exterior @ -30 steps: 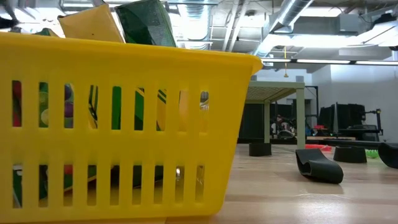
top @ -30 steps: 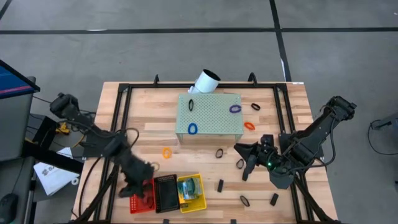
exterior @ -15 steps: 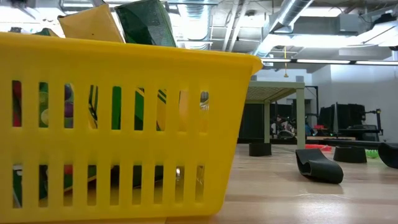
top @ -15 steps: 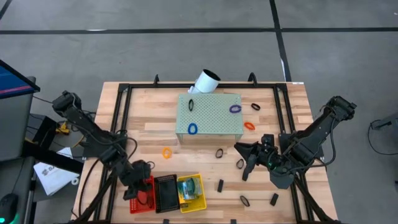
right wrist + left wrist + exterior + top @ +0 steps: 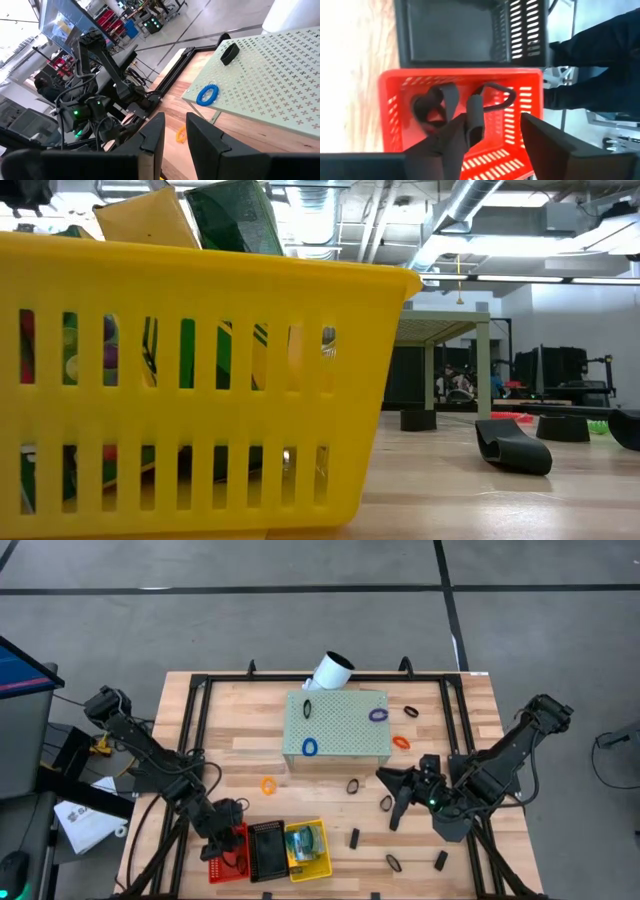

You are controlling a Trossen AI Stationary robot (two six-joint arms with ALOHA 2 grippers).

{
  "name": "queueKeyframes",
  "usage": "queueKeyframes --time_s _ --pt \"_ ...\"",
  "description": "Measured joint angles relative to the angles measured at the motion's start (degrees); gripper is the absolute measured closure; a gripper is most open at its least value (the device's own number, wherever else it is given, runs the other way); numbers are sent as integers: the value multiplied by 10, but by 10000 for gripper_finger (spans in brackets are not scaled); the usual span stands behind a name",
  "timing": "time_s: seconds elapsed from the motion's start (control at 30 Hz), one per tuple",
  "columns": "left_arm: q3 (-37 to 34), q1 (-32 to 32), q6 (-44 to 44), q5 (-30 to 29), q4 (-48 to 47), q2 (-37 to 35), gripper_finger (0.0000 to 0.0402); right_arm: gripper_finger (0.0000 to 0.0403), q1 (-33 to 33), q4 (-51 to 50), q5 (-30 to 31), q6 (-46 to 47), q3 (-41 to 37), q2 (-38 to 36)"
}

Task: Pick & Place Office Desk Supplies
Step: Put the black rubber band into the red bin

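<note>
My left pincer hangs just above the red basket with its fingers parted and empty, the black clips lying in the basket right below it. A second ago it was higher up; now it sits lower, still over the basket. My right pincer waits over the worktop near a black loop, its fingers a narrow gap apart, holding nothing.

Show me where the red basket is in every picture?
High view: the red basket sits near the table's front edge, under the left gripper.
Low view: not in it.
Left wrist view: fills the middle, black clips inside.
Right wrist view: not in it.
Shared landmark: the black basket right beside it.
</note>
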Motion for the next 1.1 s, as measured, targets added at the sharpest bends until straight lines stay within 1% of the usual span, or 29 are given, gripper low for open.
queueKeyframes --time_s 0.17,0.23,0.3,0.43,0.5,0.53,0.63,0.77,0.83,0.9,0.97,1.1 --pt "0 0 -1 -2 -3 0 186 326 -2 0 -1 0 0 0" --pt "0 0 0 8 3 0 175 326 -2 0 -1 0 0 0" --pt "0 0 8 23 16 0 167 326 -2 0 -2 0 0 0" --pt "0 0 12 23 20 -6 157 326 -2 0 -2 0 0 0" --pt "0 0 21 50 20 -6 156 326 -2 0 -2 0 0 0" --pt "0 0 22 53 20 -6 156 326 -2 0 -3 0 0 0" --pt "-1 -3 17 18 41 -16 158 326 -2 0 -4 0 0 0" --pt "-2 -3 6 15 29 -18 158 326 -2 0 -6 -2 0 0" --pt "-1 -3 1 -1 59 -24 158 326 -2 0 -6 -2 0 0" --pt "2 -3 0 5 51 -29 159 326 -2 0 -6 -3 0 0" --pt "-1 -3 -1 17 19 -20 164 326 -2 0 -6 -4 0 0" --pt "2 -6 -1 25 37 -20 171 326 -2 0 -6 -4 0 0"
